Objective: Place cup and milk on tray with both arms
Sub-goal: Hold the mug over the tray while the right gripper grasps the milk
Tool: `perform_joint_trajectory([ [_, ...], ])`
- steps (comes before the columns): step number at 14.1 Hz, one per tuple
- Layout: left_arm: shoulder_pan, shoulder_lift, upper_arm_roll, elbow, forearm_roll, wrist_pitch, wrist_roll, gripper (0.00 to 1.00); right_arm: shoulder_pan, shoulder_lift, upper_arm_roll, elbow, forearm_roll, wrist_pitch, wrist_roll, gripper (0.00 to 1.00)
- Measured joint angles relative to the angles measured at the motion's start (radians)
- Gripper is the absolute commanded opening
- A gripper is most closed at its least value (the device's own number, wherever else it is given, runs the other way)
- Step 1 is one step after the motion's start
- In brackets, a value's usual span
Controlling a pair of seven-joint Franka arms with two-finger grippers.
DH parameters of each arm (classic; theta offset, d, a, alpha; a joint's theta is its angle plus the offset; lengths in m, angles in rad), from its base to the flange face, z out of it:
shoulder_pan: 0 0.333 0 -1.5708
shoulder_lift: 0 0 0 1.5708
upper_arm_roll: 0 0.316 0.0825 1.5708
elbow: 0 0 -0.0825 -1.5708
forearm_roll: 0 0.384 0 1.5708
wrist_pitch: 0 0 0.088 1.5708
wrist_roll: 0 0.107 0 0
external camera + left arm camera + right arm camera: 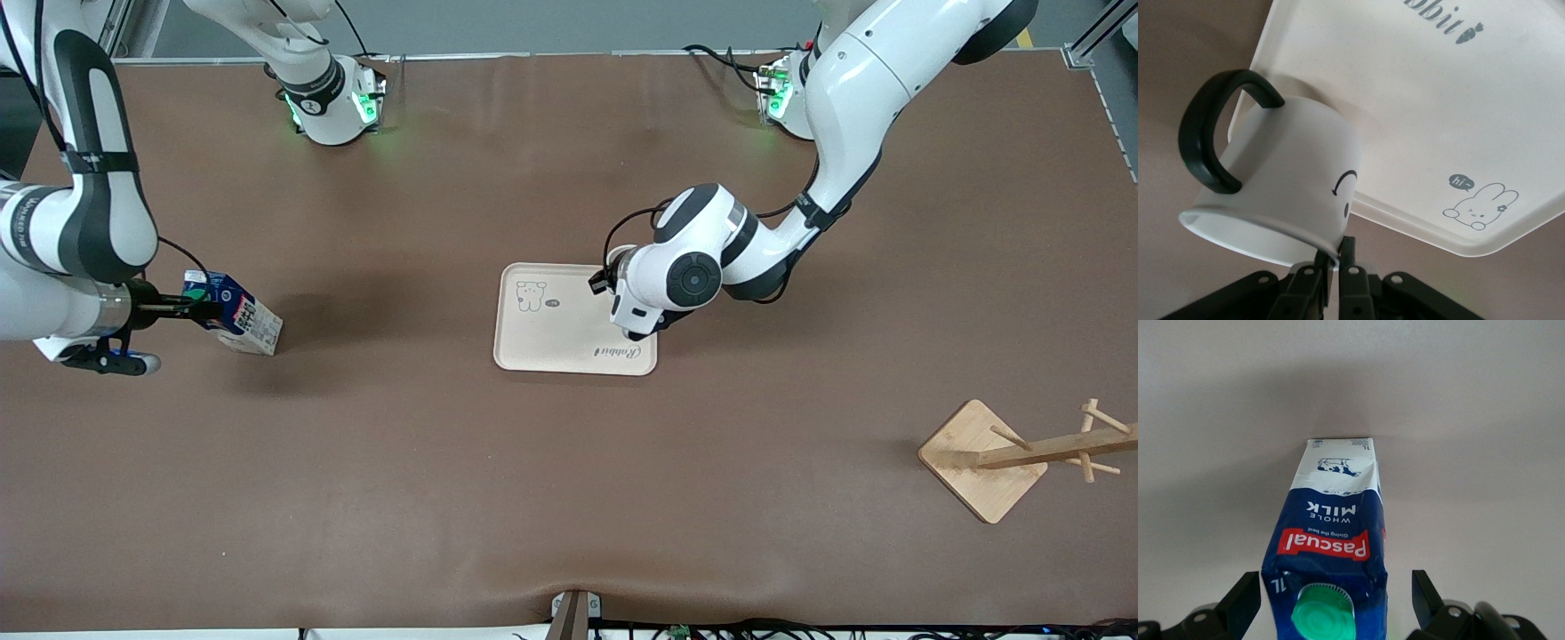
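A brown worktop (569, 498) fills the scene, with a cream tray (551, 333) lying near its middle and a wooden rack (1005, 453) toward the left arm's end, nearer the front camera.

The left gripper (1335, 263) is over the tray's edge on the left arm's side. Its fingers (1346, 257) are closed on the rim of the white cup (1281, 190); the cup hangs tilted, its black handle (1208, 133) sticking out to one side, its base over the tray's edge. Whether the base touches the tray cannot be told.

The right gripper (182, 308) is at the right arm's end of the worktop, well apart from the tray. Its fingers (1238, 603) stand wide apart on either side of the milk carton (236, 316) around the green cap (1323, 611), not touching it. In the front view the carton appears tilted, its white lower end on the worktop.
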Motion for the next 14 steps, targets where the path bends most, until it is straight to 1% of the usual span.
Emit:
perform_joint_trajectory([
  [2, -0.014, 0.000, 0.012, 0.014, 0.021, -0.019, 0.000, 0.00, -0.001, -0.006, -0.001, -0.029, 0.000, 0.025, 0.000, 0.50],
  [3, -0.018, 0.000, 0.014, 0.017, 0.025, -0.022, 0.000, 0.00, -0.002, -0.007, -0.001, -0.034, 0.000, 0.026, 0.000, 0.25],
  [4, -0.020, 0.001, 0.015, 0.018, 0.026, -0.023, 0.000, 0.00, -0.002, -0.007, -0.001, -0.037, 0.000, 0.026, 0.000, 0.11],
  [5, -0.021, 0.003, 0.017, 0.022, 0.026, -0.023, 0.000, 0.00, -0.002, -0.009, -0.001, -0.037, 0.001, 0.020, 0.000, 0.08],
  [6, -0.023, 0.007, 0.018, 0.027, 0.026, -0.024, 0.000, 0.00, -0.002, -0.014, 0.000, -0.037, 0.001, 0.007, 0.000, 0.08],
  [7, -0.028, 0.014, 0.019, 0.037, 0.026, -0.024, 0.000, 0.04, -0.002, -0.019, 0.002, -0.035, 0.001, -0.016, 0.000, 0.07],
  [8, -0.033, 0.021, 0.020, 0.047, 0.026, -0.026, 0.000, 0.25, -0.001, -0.023, 0.006, -0.022, 0.002, -0.051, 0.000, 0.07],
  [9, -0.037, 0.028, 0.020, 0.054, 0.026, -0.026, 0.000, 0.51, 0.005, -0.025, 0.010, 0.007, 0.004, -0.104, 0.000, 0.07],
  [10, -0.041, 0.034, 0.021, 0.060, 0.028, -0.026, 0.000, 0.96, 0.018, -0.027, 0.015, 0.049, 0.005, -0.166, 0.000, 0.07],
  [11, -0.043, 0.040, 0.022, 0.063, 0.030, -0.026, 0.000, 1.00, 0.041, -0.029, 0.018, 0.097, 0.006, -0.228, 0.000, 0.07],
  [14, -0.046, 0.047, 0.022, 0.071, 0.049, -0.026, 0.002, 1.00, 0.135, -0.038, 0.022, 0.231, 0.007, -0.368, 0.036, 0.07],
])
